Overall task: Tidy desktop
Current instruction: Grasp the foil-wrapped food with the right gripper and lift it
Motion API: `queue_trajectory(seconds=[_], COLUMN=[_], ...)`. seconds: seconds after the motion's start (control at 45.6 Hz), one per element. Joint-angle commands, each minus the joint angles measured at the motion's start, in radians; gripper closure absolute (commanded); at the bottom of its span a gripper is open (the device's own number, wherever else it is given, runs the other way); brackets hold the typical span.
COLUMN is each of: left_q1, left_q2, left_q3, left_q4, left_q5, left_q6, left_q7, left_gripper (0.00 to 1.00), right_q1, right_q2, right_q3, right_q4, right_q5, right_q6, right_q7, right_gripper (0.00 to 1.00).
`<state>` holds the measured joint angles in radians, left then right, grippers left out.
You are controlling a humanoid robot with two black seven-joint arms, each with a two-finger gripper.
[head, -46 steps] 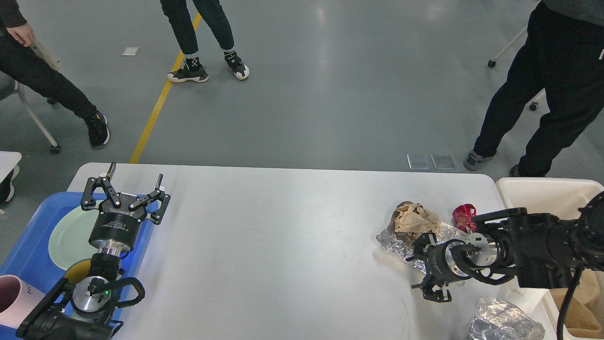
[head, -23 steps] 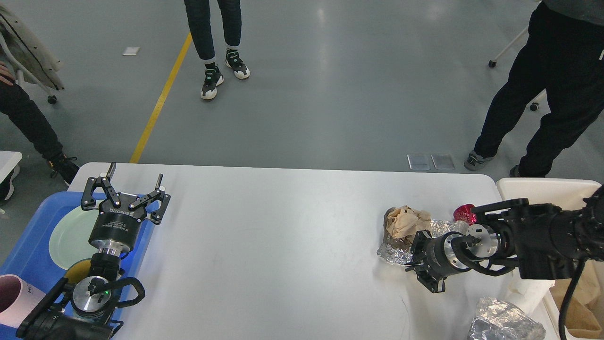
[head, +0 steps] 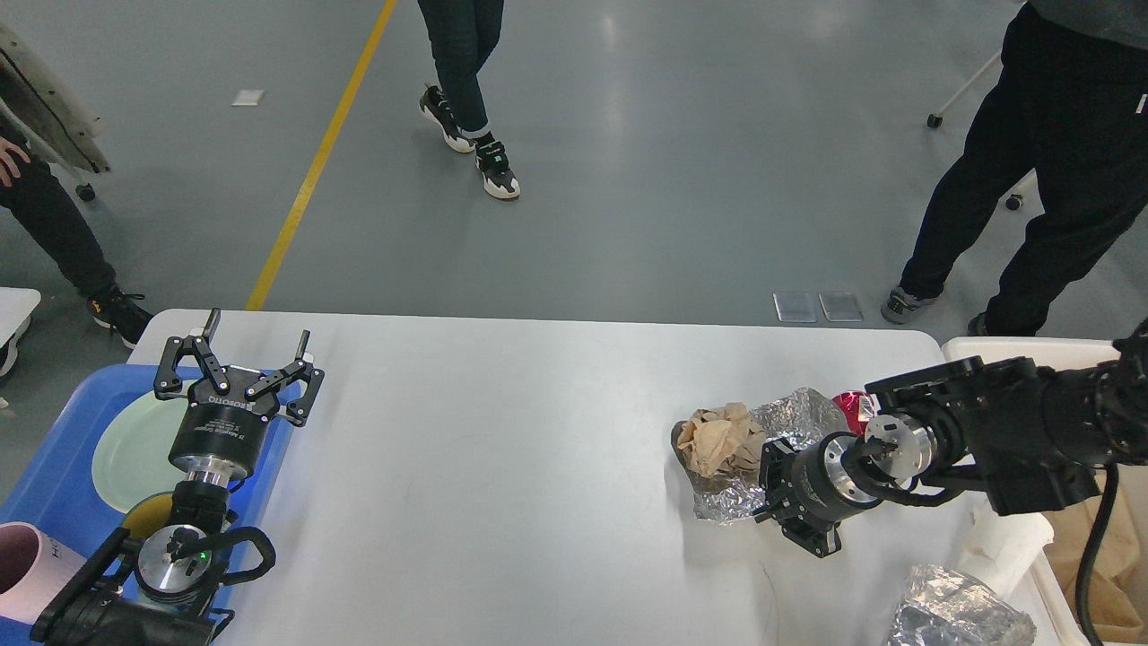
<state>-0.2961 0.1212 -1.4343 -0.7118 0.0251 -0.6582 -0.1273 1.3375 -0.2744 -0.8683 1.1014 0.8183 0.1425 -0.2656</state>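
right gripper [head: 769, 492] pressed against foil sheet [head: 762, 449], grip impossible to tell; foil and brown paper wad [head: 711, 439] dragged leftward since a second ago, away from cream bin [head: 1013, 345]; still littering desktop [head: 502, 449]; left gripper [head: 254, 341] spread wide, idle

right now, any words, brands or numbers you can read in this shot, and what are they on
"ROBOTIQ": white lettering on the black body of the left hand, small and only just legible.
Dark letters on the pink cup: cut off, unreadable.
Red wrapper: no print can be made out.
Nothing else carries text.
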Motion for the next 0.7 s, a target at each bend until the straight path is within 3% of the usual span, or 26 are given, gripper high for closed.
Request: queue_trajectory(seconds=[0.0, 0.175, 0.285, 0.482, 0.614, 0.679], left_q1=[0.000, -0.001, 0.000, 0.000, 0.000, 0.000], left_q2=[0.000, 0.000, 0.000, 0.000, 0.000, 0.000], left_q3=[0.000, 0.000, 0.000, 0.000, 0.000, 0.000], left_q4=[0.000, 0.000, 0.000, 0.000, 0.000, 0.000], left_q5=[-0.001, 0.001, 0.001, -0.001, -0.001, -0.001], left_q6=[0.000, 0.000, 0.000, 0.000, 0.000, 0.000], left_q7=[0.000, 0.000, 0.000, 0.000, 0.000, 0.000], left_gripper=[0.03, 0.03, 0.03, 0.03, 0.03, 0.03], right_q1=[0.072, 0.247, 0.417, 0.649, 0.821, 0.896], right_q2=[-0.012, -0.035, -0.037, -0.048, -0.051, -0.054], right_q3=[-0.014, -0.113, -0.216, -0.376, -0.527, -0.577], right_q4=[0.069, 0.244, 0.380, 0.477, 0.552, 0.581], right_q5=[0.001, 0.001, -0.004, -0.019, -0.186, -0.303], right_q6=[-0.006, 0.006, 0.031, 0.284, 0.338, 0.345], right_q7=[0.003, 0.008, 0.046, 0.114, 0.186, 0.192], right_gripper=[1.00, 1.00, 1.00, 1.00, 1.00, 1.00])
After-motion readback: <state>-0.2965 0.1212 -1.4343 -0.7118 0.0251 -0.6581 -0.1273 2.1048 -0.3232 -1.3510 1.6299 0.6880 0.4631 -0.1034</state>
